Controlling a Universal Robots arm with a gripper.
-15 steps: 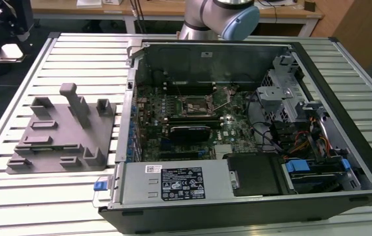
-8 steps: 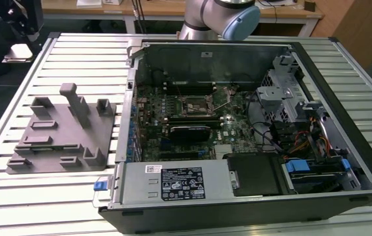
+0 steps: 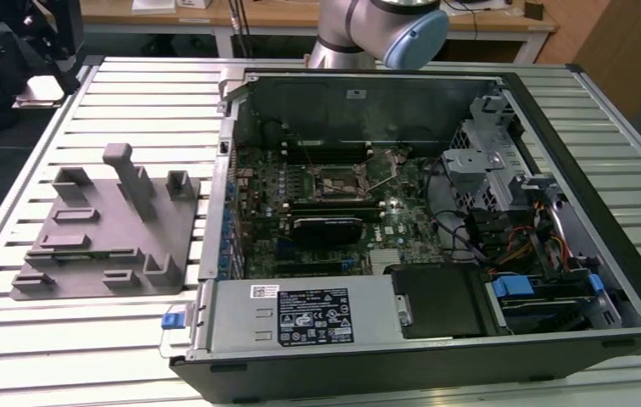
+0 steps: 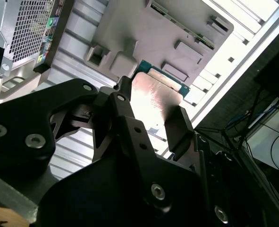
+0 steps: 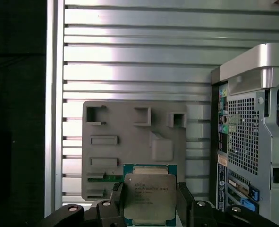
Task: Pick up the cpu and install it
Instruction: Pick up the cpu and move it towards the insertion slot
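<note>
Progress: the pick-up is looking done, and the install is not yet done, as I judge it.
Jaws: they are clamping the cpu (image 5: 149,201) by two opposite edges.
Where: the cpu is hanging over the near edge of the grey fixture (image 5: 130,142) on the slatted counter (image 5: 130,61), seemingly lifted clear. In the exterior view that fixture is sitting at 9 o'clock from the computer case (image 3: 411,377).
Left to do: the socket (image 3: 337,180) inside the case is looking empty and waiting, well apart from the fixture.
Facing: the silvery plate is facing both wrist cameras, the green board side facing the fixture.
Long axis: it is reading as nearly square, so I am not making out a longer side.
</note>
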